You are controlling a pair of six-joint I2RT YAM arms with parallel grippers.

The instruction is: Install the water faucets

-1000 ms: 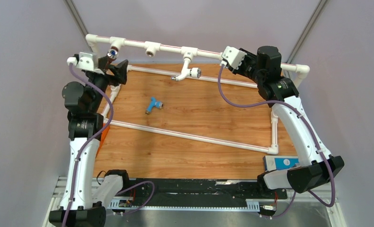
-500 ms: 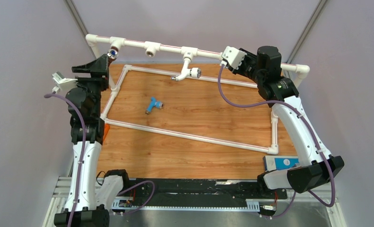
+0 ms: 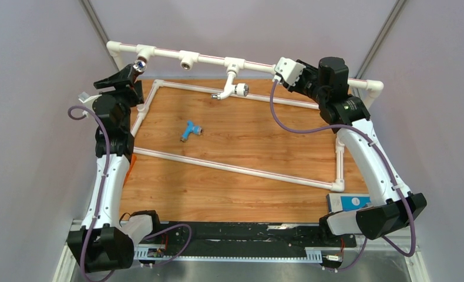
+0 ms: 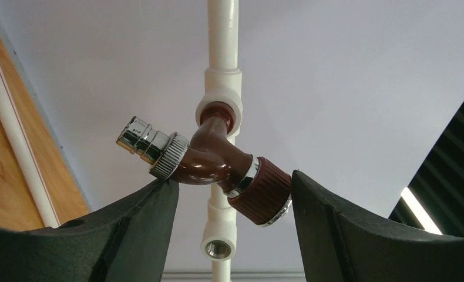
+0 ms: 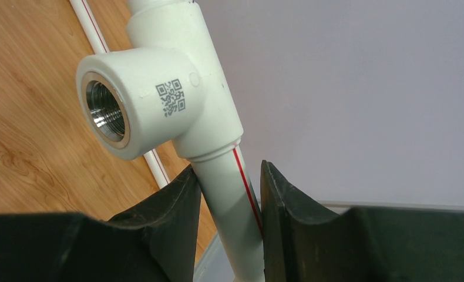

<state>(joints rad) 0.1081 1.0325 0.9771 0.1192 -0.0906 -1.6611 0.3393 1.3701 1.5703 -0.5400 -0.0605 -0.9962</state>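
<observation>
The dark brown faucet (image 3: 138, 66) (image 4: 218, 161) is screwed into the leftmost tee of the white pipe frame (image 3: 212, 59). My left gripper (image 3: 125, 78) (image 4: 232, 178) is open just below it, one tip against its knurled ring and the other beside its ribbed handle. The white faucet (image 3: 232, 89) hangs from the third tee. The light blue faucet (image 3: 190, 130) lies loose on the wooden board. The orange faucet is mostly out of view. My right gripper (image 3: 275, 71) (image 5: 228, 170) is shut on the frame's top pipe (image 5: 229, 194) beside an empty tee socket (image 5: 106, 111).
Another empty tee socket (image 3: 187, 60) (image 4: 219, 249) sits between the brown and white faucets. The frame's lower pipes (image 3: 229, 167) cross the wooden board (image 3: 247, 135). A blue box (image 3: 350, 202) lies at the near right. Grey walls close in on both sides.
My left wrist has rolled, its camera swinging from above down to the left, and the gripper has moved a little to the left and down. The right arm has not moved.
</observation>
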